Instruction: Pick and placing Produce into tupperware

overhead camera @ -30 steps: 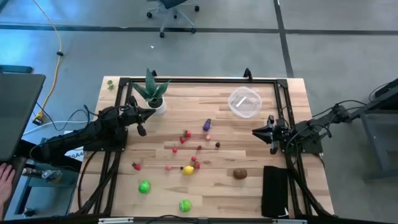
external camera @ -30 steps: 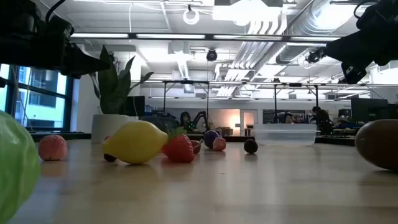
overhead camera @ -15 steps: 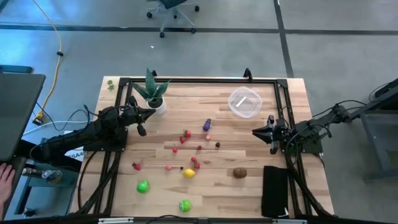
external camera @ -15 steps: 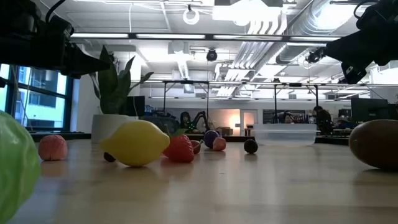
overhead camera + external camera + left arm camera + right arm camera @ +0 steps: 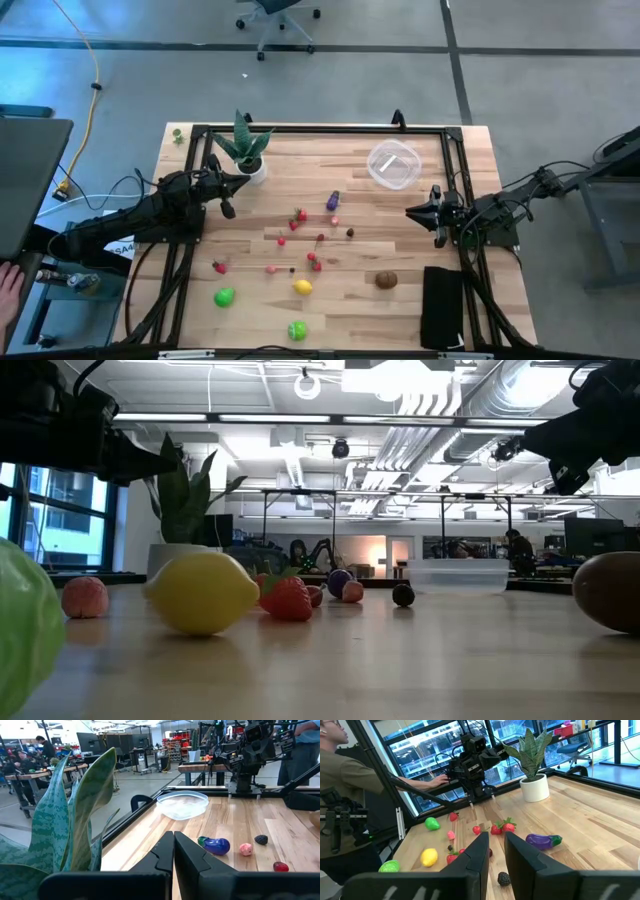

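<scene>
The produce lies scattered on the wooden table: a purple eggplant (image 5: 332, 200), strawberries (image 5: 300, 215), a brown kiwi (image 5: 386, 279), a yellow lemon (image 5: 303, 287) and two green fruits (image 5: 224, 296) (image 5: 297, 329). The clear tupperware (image 5: 393, 165) stands at the far right with nothing showing inside it. My left gripper (image 5: 243, 181) hovers level at the left edge beside the plant, shut and holding nothing (image 5: 173, 851). My right gripper (image 5: 408, 211) hovers level at the right edge, its fingers a narrow gap apart (image 5: 496, 851) with nothing between them.
A spiky plant in a white pot (image 5: 246, 152) stands at the far left, close to my left gripper. A black pad (image 5: 443, 305) lies at the near right. Black frame rails (image 5: 320, 129) run round the table. A person sits beyond the left edge (image 5: 340, 780).
Both arms have kept still. The lemon has rolled toward the table's near edge, away from the strawberry beside it. The green fruit at the near left has rolled a little toward the left edge.
</scene>
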